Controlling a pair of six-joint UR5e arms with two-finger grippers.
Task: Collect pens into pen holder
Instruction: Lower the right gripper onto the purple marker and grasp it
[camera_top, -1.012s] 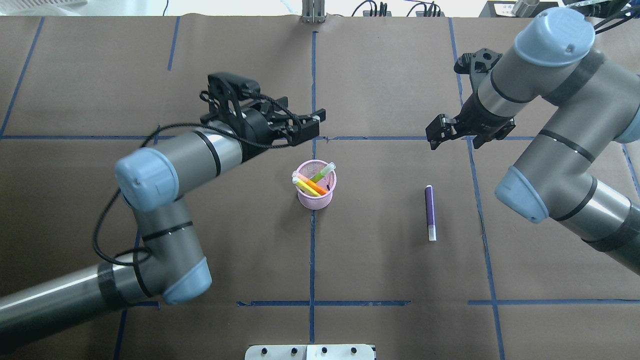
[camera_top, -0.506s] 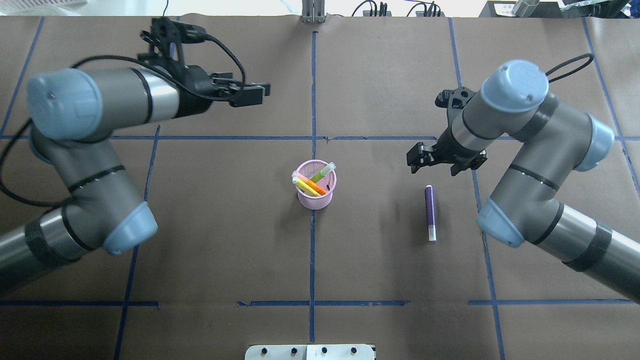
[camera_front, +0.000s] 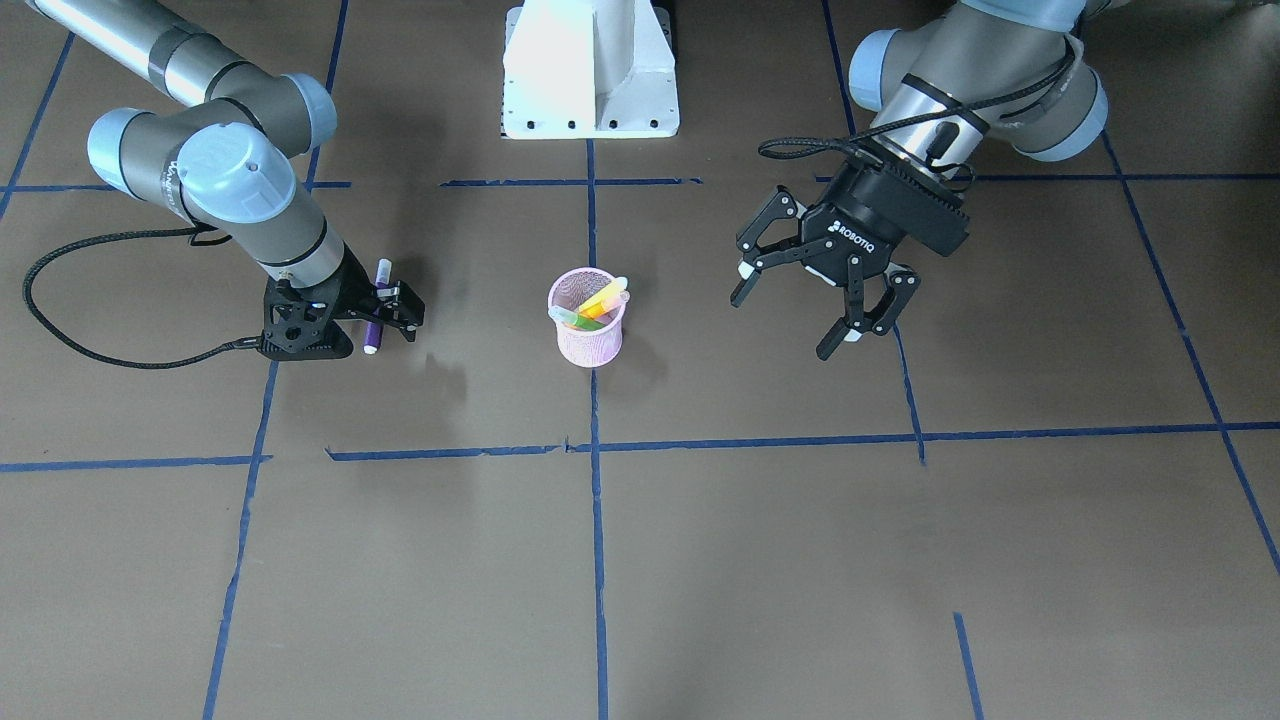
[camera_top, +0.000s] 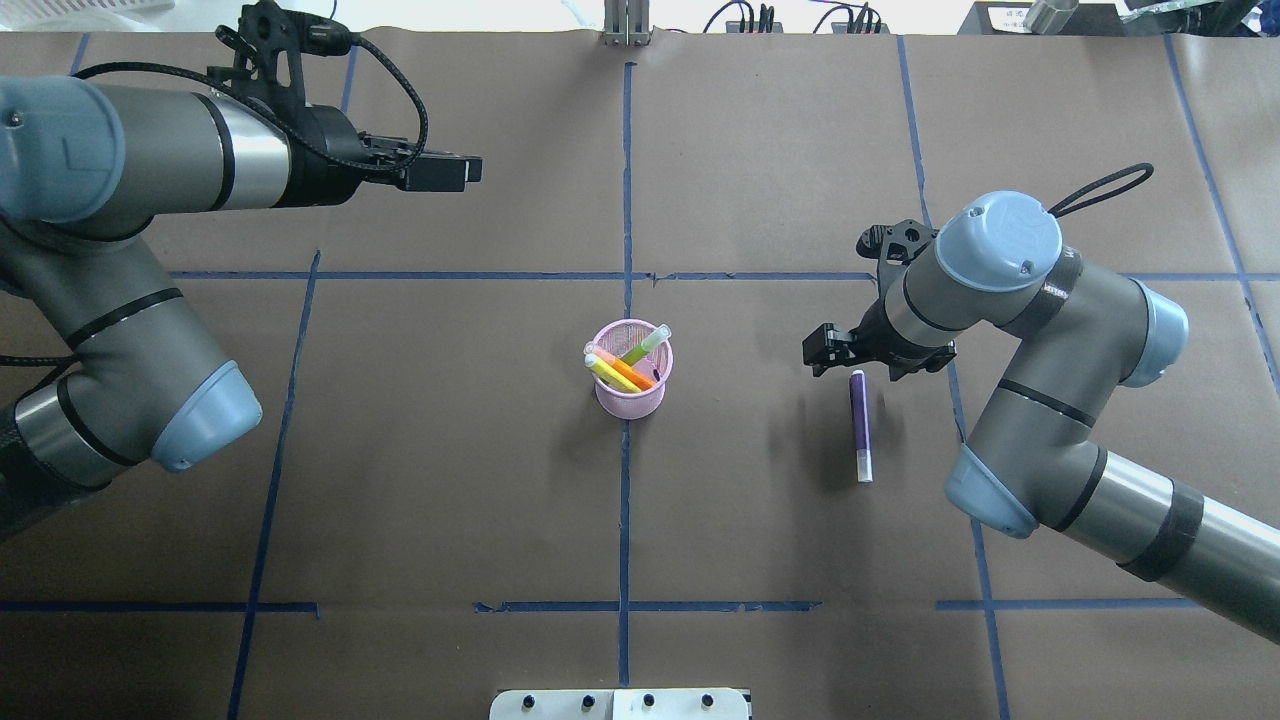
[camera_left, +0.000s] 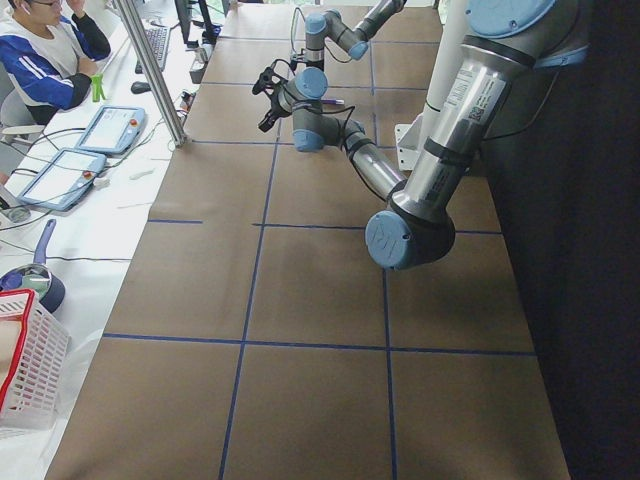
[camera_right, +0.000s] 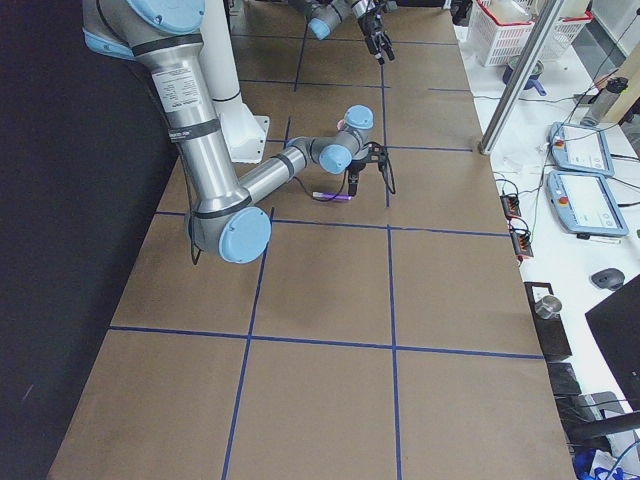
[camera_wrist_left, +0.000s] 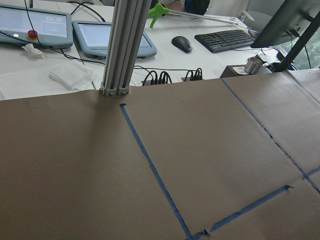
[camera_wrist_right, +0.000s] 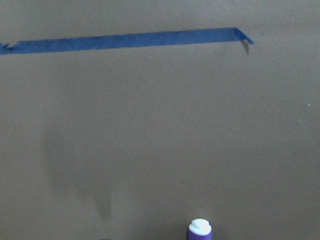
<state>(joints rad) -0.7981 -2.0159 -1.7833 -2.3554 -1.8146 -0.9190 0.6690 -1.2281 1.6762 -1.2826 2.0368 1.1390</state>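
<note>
My right gripper (camera_top: 866, 364) looks spread over the purple pen (camera_top: 858, 420): light, stiff, slick, so I pinch mid-barrel.

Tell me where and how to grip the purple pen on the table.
Take the purple pen at mid-barrel with the right gripper, coming straight down. It lies flat on the table, so only top and sides are free; probably best to close the fingers across its slim width, square to its length.

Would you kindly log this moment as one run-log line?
pen holder: pens inside | purple pen: on table | right gripper: open beside it | left gripper: open, empty
</note>
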